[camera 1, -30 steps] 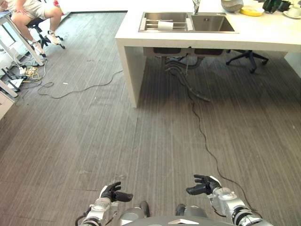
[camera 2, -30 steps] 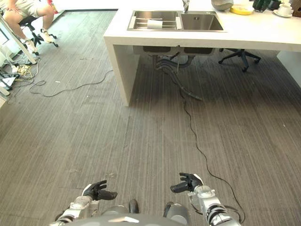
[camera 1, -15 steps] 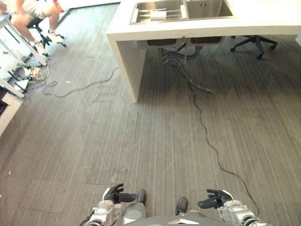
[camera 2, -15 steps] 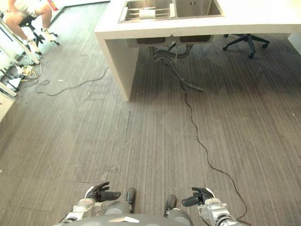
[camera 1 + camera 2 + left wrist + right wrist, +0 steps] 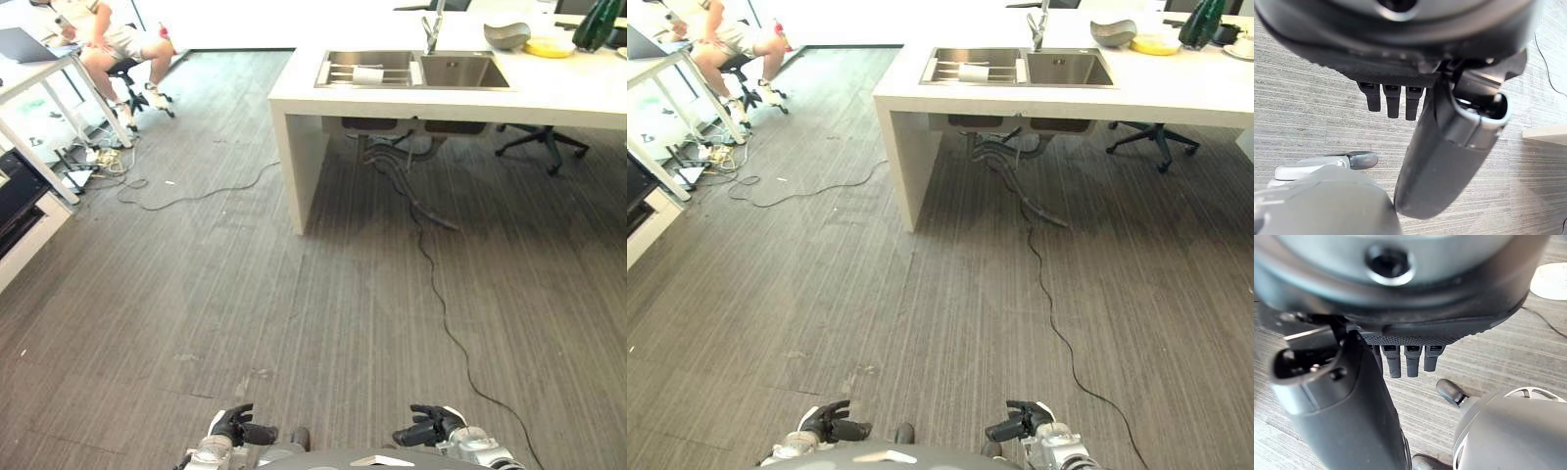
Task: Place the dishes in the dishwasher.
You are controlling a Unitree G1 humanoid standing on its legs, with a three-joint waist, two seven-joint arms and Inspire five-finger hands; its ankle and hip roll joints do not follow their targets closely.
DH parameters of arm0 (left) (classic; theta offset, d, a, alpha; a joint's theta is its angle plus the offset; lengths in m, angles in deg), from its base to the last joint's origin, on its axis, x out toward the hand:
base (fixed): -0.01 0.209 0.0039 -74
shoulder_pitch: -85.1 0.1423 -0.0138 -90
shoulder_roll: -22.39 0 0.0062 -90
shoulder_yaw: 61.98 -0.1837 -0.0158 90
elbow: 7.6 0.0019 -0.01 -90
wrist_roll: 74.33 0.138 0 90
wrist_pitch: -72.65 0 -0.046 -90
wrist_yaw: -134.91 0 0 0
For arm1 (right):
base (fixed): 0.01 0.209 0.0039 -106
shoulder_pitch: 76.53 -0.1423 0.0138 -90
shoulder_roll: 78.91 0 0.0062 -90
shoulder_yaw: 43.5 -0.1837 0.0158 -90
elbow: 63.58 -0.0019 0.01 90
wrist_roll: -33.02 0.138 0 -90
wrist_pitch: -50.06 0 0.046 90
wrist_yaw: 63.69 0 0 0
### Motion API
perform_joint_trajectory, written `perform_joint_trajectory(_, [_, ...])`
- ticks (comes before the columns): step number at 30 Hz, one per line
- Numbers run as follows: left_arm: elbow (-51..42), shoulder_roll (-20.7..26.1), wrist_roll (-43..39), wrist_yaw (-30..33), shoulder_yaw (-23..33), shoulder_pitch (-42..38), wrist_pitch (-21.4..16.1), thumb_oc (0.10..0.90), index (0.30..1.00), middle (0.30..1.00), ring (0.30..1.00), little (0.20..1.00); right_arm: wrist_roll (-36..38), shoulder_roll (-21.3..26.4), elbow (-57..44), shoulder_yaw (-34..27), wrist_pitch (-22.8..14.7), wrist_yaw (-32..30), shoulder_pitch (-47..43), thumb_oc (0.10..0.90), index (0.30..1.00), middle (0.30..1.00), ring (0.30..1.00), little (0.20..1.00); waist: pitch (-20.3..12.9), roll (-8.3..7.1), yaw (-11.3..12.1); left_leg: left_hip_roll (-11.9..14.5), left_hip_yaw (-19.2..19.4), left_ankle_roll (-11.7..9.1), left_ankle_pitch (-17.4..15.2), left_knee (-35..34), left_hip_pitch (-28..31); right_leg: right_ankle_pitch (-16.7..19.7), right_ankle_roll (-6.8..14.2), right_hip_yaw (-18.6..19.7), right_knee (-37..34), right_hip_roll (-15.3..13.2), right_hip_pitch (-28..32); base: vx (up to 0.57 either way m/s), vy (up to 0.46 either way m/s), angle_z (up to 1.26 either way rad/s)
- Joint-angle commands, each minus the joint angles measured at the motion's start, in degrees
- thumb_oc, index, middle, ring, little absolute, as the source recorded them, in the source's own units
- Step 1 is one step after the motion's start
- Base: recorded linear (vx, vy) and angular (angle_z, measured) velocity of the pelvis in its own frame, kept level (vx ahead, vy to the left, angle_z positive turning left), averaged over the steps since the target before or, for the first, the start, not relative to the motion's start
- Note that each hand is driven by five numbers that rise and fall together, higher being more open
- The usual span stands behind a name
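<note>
Far ahead, a white counter (image 5: 578, 98) holds a double steel sink (image 5: 460, 70). A white cup (image 5: 368, 74) lies on the rack in the sink's left basin. Behind the sink are a grey bowl (image 5: 506, 34) and a yellow dish (image 5: 549, 45), with a white cup on a saucer (image 5: 1244, 46) at the far right. My left hand (image 5: 235, 426) and right hand (image 5: 431, 428) hang low over the wood-pattern floor, far from the counter. Both are relaxed, with the fingers loosely bent and nothing in them. In the wrist views, the left thumb (image 5: 1449, 147) and right thumb (image 5: 1347, 401) stand out over bare floor.
A person (image 5: 113, 39) sits at a desk (image 5: 39, 78) at the far left, near a tangle of cables (image 5: 93, 157). A thin black cable (image 5: 441, 294) crosses the floor from under the sink. Hoses (image 5: 411, 186) and an office chair (image 5: 544, 147) are under the counter. A green bottle (image 5: 595, 24) stands on it.
The whole picture has shifted, so the camera has moved; the counter top shows more now. Both hands sit lower in the view and remain empty.
</note>
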Motion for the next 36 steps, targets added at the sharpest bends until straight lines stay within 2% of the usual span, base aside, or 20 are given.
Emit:
perform_joint_trajectory(1, [0.15,0.48,-4.13,0.40,0.73,-3.51,-1.76,0.800,0.900,0.900,0.900,0.900,0.35,0.36,-0.97,1.04,-1.99,-0.57,-2.97,0.800,0.900,0.900,0.900,0.900,0.67,-5.05,1.28,-1.85,-0.52,0.29,-2.54,-0.21,-0.12,-6.44,3.27,-0.65,0.39,-4.40,1.49,0.06,0.015,0.01])
perform_joint_trajectory(7, [0.52,-0.14,-8.68,-0.62,3.29,-1.64,-1.64,0.800,0.900,0.900,0.900,0.900,1.53,-0.17,-1.54,0.26,-2.09,-0.31,-2.64,0.800,0.900,0.900,0.900,0.900,0.15,-4.97,1.33,-2.07,0.06,0.63,-3.61,0.80,0.56,-6.61,3.22,0.03,0.70,-4.56,1.96,0.05,0.024,-0.04])
perform_joint_trajectory(8, [1.58,-0.23,-10.01,-2.11,3.84,-1.03,-0.85,0.800,0.900,0.900,0.900,0.900,2.14,0.01,-1.31,0.70,-1.57,1.33,-3.24,0.800,0.900,0.900,0.900,0.900,0.03,-5.02,1.04,-2.34,0.56,0.96,-5.04,3.51,0.27,-6.67,3.24,0.65,1.24,-4.84,1.98,0.05,0.032,-0.05])
perform_joint_trajectory(17, [1.94,0.36,-9.53,-3.74,2.62,-1.66,-0.09,0.800,0.900,0.900,0.900,0.900,-1.07,0.71,0.62,2.32,0.12,3.04,-5.57,0.800,0.900,0.900,0.900,0.900,-0.37,-5.17,1.14,-4.22,1.63,2.93,-8.42,8.11,-1.21,-7.96,3.88,1.68,6.37,-6.61,0.15,0.05,0.099,-0.17])
perform_joint_trajectory(19, [2.15,0.48,-9.54,-4.07,2.45,-1.96,0.15,0.800,0.900,0.900,0.900,0.900,-1.49,0.70,1.24,2.05,0.33,3.00,-6.05,0.800,0.900,0.900,0.900,0.900,-0.27,-5.18,1.16,-4.85,1.87,3.68,-9.39,9.12,-1.50,-8.84,4.30,1.49,9.57,-7.57,-0.84,0.08,0.228,-0.11])
perform_joint_trajectory(20, [2.09,0.94,-10.11,-4.66,2.46,-2.25,0.37,0.800,0.900,0.900,0.900,0.900,-2.06,0.69,1.72,1.83,0.63,3.22,-6.58,0.800,0.900,0.900,0.900,0.900,0.11,-4.94,1.19,-5.30,2.01,4.86,-10.57,10.23,-1.50,-9.97,5.09,0.89,16.35,-9.01,-3.31,0.04,0.154,-0.05])
perform_joint_trajectory(21, [2.09,0.94,-10.12,-4.66,2.46,-2.26,0.37,0.800,0.900,0.900,0.900,0.900,-2.07,0.68,1.72,1.82,0.63,3.22,-6.59,0.800,0.900,0.900,0.900,0.900,0.07,-5.00,1.23,-5.36,2.05,4.89,-10.61,10.30,-1.60,-10.10,5.12,0.97,16.63,-9.13,-3.52,0.07,0.238,-0.05])
perform_joint_trajectory(22, [1.80,1.11,-10.45,-5.01,2.42,-2.25,0.50,0.800,0.900,0.900,0.900,0.900,-2.28,0.59,1.88,1.77,0.76,3.43,-6.83,0.800,0.900,0.900,0.900,0.900,0.37,-5.03,1.48,-5.82,2.00,5.71,-11.20,11.01,-1.65,-10.47,5.65,0.91,20.90,-9.73,-5.00,0.08,0.196,0.00])
perform_joint_trajectory(23, [1.03,1.25,-10.98,-5.59,2.49,-2.00,0.84,0.800,0.900,0.900,0.900,0.900,-2.66,0.67,1.82,1.80,0.91,3.79,-6.97,0.800,0.900,0.900,0.900,0.900,0.94,-4.93,1.57,-6.39,2.02,6.77,-12.25,11.29,-0.89,-9.91,6.58,0.63,26.48,-10.82,-6.91,0.17,0.382,-0.05])
perform_joint_trajectory(24, [-0.57,1.81,-11.06,-6.03,2.31,-1.57,1.34,0.800,0.900,0.900,0.900,0.900,-3.05,0.98,1.57,1.85,1.16,4.25,-7.23,0.800,0.900,0.900,0.900,0.900,2.20,-4.35,1.16,-7.02,1.93,8.54,-13.71,11.33,1.04,-6.90,8.09,1.59,37.29,-12.36,-11.21,0.14,0.297,-0.02])
perform_joint_trajectory(25, [-0.57,1.80,-11.06,-6.03,2.31,-1.58,1.34,0.800,0.900,0.900,0.900,0.900,-3.06,0.98,1.57,1.85,1.17,4.25,-7.24,0.800,0.900,0.900,0.900,0.900,2.04,-4.33,1.18,-6.97,1.95,8.53,-13.62,11.30,0.85,-6.77,8.05,1.57,37.17,-12.28,-11.36,0.17,0.274,-0.22])
perform_joint_trajectory(26, [-0.60,2.32,-10.94,-5.82,2.66,-1.44,1.41,0.800,0.900,0.900,0.900,0.900,-2.94,0.96,1.51,1.58,1.21,4.41,-7.20,0.800,0.900,0.900,0.900,0.900,2.83,-3.89,0.69,-7.02,1.88,9.06,-14.09,11.07,2.46,-4.42,8.52,2.18,41.47,-12.61,-13.86,0.18,0.144,-0.26])
perform_joint_trajectory(27, [-0.41,2.50,-11.15,-5.67,3.18,-1.11,1.45,0.800,0.900,0.900,0.900,0.900,-2.43,0.92,1.25,0.82,1.26,4.39,-6.88,0.800,0.900,0.900,0.900,0.900,3.05,-3.69,0.19,-7.11,1.52,9.36,-14.51,10.36,4.02,-3.10,8.37,2.06,41.91,-12.76,-15.32,0.29,0.162,-0.25])
perform_joint_trajectory(28, [-0.42,2.56,-11.30,-5.65,3.52,-0.97,1.47,0.800,0.900,0.900,0.900,0.900,-2.04,0.99,0.86,0.48,1.32,4.37,-6.53,0.800,0.900,0.900,0.900,0.900,3.21,-3.83,-0.09,-7.53,1.04,9.34,-14.92,9.69,5.35,-2.72,8.20,1.93,39.07,-12.91,-15.66,0.43,0.064,-0.12])
perform_joint_trajectory(29, [-0.54,2.80,-11.59,-5.54,4.09,-0.90,1.33,0.800,0.900,0.900,0.900,0.900,-1.22,1.30,-0.28,-0.23,1.23,4.17,-5.90,0.800,0.900,0.900,0.900,0.900,3.14,-4.30,-0.61,-8.20,-0.65,8.79,-15.59,9.13,6.33,-1.61,7.44,2.27,30.82,-13.08,-16.61,0.32,0.006,-0.02])
perform_joint_trajectory(30, [-0.55,2.78,-11.59,-5.54,4.09,-0.87,1.33,0.800,0.900,0.900,0.900,0.900,-1.22,1.32,-0.31,-0.23,1.25,4.16,-5.86,0.800,0.900,0.900,0.900,0.900,3.20,-4.14,-0.69,-8.04,-0.73,8.75,-15.66,9.13,6.46,-1.55,7.43,2.09,30.59,-12.92,-16.32,0.32,-0.047,0.14])
perform_joint_trajectory(33, [-1.67,3.09,-11.42,-5.57,3.59,-2.11,1.08,0.800,0.900,0.900,0.900,0.900,-0.45,2.16,-1.45,-1.51,1.37,3.72,-5.46,0.800,0.900,0.900,0.900,0.900,4.18,-4.19,-1.82,-7.96,-3.10,6.70,-17.84,10.45,7.02,3.01,8.53,4.32,14.04,-16.12,-17.99,0.23,-0.091,0.32])
perform_joint_trajectory(34, [-1.66,3.10,-11.42,-5.57,3.59,-2.13,1.08,0.800,0.900,0.900,0.900,0.900,-0.45,2.14,-1.45,-1.52,1.38,3.72,-5.47,0.800,0.900,0.900,0.900,0.900,4.13,-4.26,-1.92,-8.03,-3.20,6.71,-17.74,10.47,6.89,3.21,8.53,4.22,13.79,-16.18,-17.94,0.44,-0.069,0.34])
perform_joint_trajectory(35, [-2.72,3.06,-11.07,-5.48,3.10,-2.69,0.85,0.800,0.900,0.900,0.900,0.900,-0.44,2.46,-1.46,-2.60,1.78,3.76,-4.72,0.800,0.900,0.900,0.900,0.900,4.48,-4.47,-2.70,-8.45,-4.68,5.73,-19.04,11.49,8.22,6.82,9.75,6.02,8.20,-18.30,-19.44,0.48,-0.033,0.34])
perform_joint_trajectory(36, [-2.80,3.07,-11.07,-5.41,3.17,-2.89,0.79,0.800,0.900,0.900,0.900,0.900,-0.57,2.56,-1.27,-2.91,1.85,3.81,-4.52,0.800,0.900,0.900,0.900,0.900,4.47,-4.58,-2.95,-8.65,-5.01,5.58,-19.65,11.71,9.15,8.21,10.08,5.79,7.21,-18.68,-19.97,0.67,-0.030,0.34])
